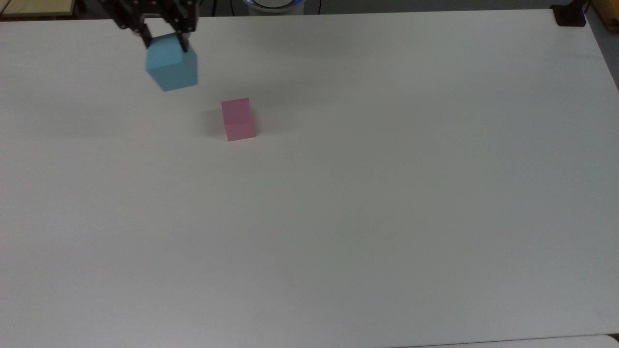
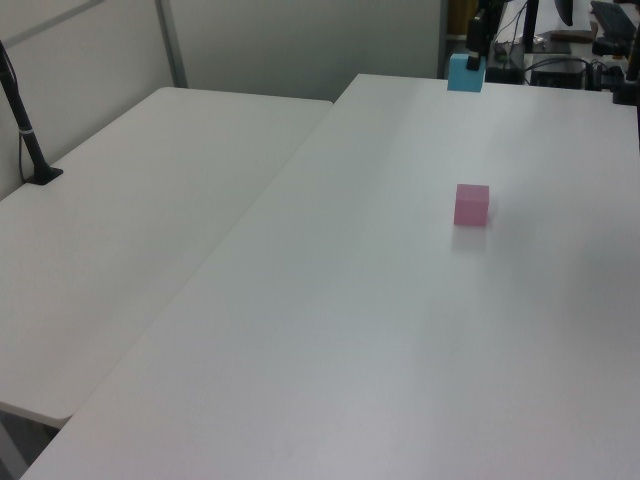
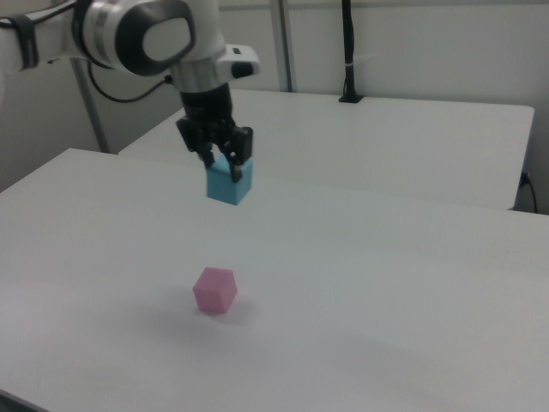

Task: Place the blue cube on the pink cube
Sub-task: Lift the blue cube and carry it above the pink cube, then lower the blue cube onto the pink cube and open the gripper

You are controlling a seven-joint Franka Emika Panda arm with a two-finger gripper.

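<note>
A: Which object do I hold, and how?

B: My black two-finger gripper (image 3: 220, 161) is clamped on the small matte sky-blue cube (image 1: 172, 69), fingers pressing opposite faces of its upper part. In the right view the cube hangs clear of the white tabletop (image 1: 367, 203), well above it.

A: Where is the target?

B: The small matte pastel-pink cube (image 1: 238, 119) rests alone on the table, nothing on top of it. In the top view the blue cube lies toward the top view's left of it and farther up; in the right view it hangs above and a little nearer the camera than the pink cube (image 3: 214, 289), not yet over it.

A: How far along am I?

B: I judge pickup and lift complete, and the carry in progress. Remaining: bring the blue cube (image 2: 465, 72) directly over the pink one (image 2: 471, 204), square the faces, lower until they touch, then part the fingers and retreat upward.
</note>
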